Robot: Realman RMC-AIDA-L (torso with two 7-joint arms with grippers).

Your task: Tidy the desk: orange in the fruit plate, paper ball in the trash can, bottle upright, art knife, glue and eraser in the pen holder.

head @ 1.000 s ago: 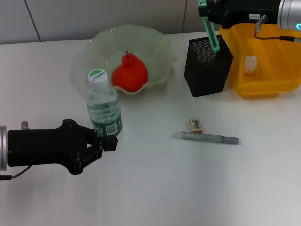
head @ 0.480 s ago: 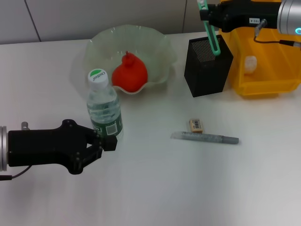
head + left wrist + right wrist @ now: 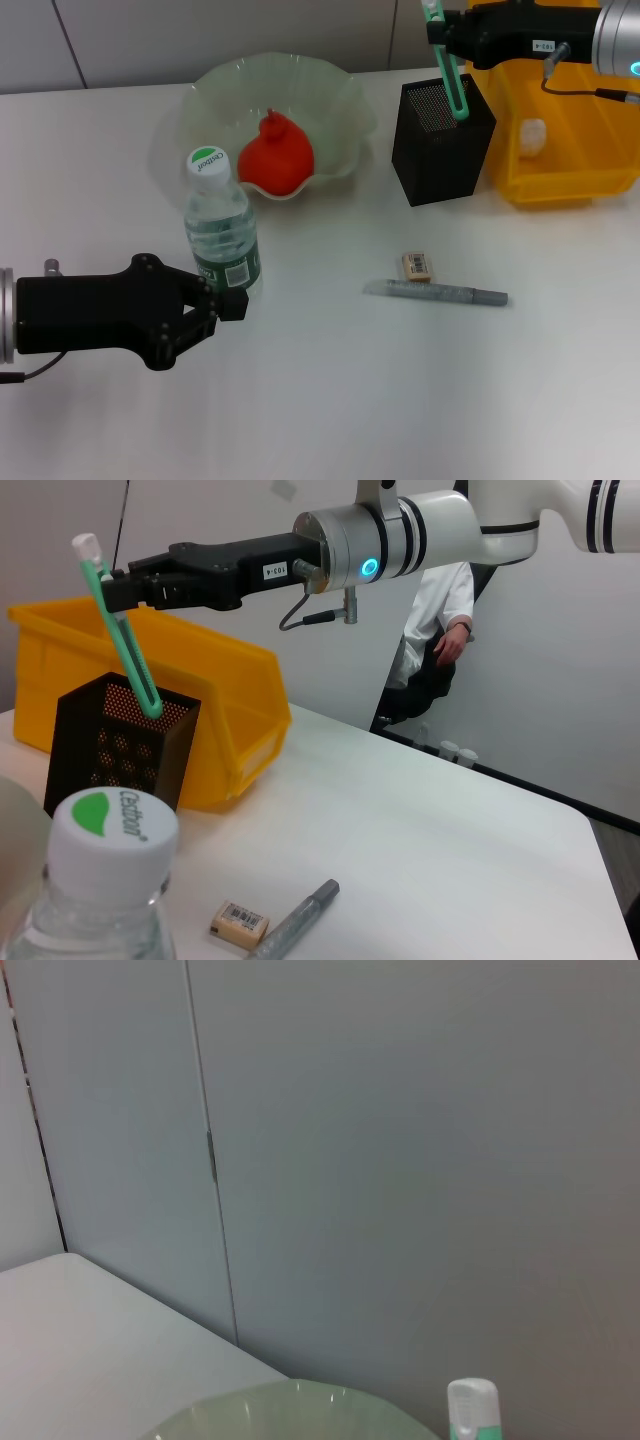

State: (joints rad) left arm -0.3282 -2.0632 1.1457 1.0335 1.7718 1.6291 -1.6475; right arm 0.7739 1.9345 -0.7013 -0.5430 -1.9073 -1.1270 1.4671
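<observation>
Green knife [image 3: 447,62], pinched by my right gripper [image 3: 438,32], leans inside the pen holder [image 3: 441,142] and could tip it on release.

Open table [image 3: 420,400] before the eraser [image 3: 417,264] and glue [image 3: 436,292] — pen holder [image 3: 441,143] and yellow bin [image 3: 560,130] behind.

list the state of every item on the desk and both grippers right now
bottle: upright, capped, left gripper at its base
orange: in the fruit plate
green art knife: held by right gripper, tip in the pen holder
eraser: lying on desk
glue: lying flat on desk
paper ball: in the yellow bin
</observation>
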